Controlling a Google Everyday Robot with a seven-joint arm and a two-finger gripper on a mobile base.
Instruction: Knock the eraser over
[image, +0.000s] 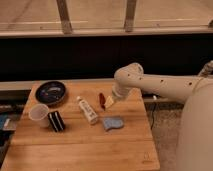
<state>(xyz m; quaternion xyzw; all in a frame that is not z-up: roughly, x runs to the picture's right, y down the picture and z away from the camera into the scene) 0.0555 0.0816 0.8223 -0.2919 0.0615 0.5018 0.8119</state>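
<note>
The eraser (56, 121), a small black block with pale vertical stripes, stands upright on the wooden table (80, 150) at the left, right beside a white cup (39, 114). My gripper (109, 101) hangs at the end of the white arm (160, 85) over the table's right middle, well to the right of the eraser, with a white tube between them. A small red object (101, 99) lies just left of the gripper.
A dark blue plate (50, 92) sits at the back left. A white tube with a printed label (87, 110) lies mid-table. A flat blue-grey pad (113, 123) lies below the gripper. A dark wall and window frames run behind the table.
</note>
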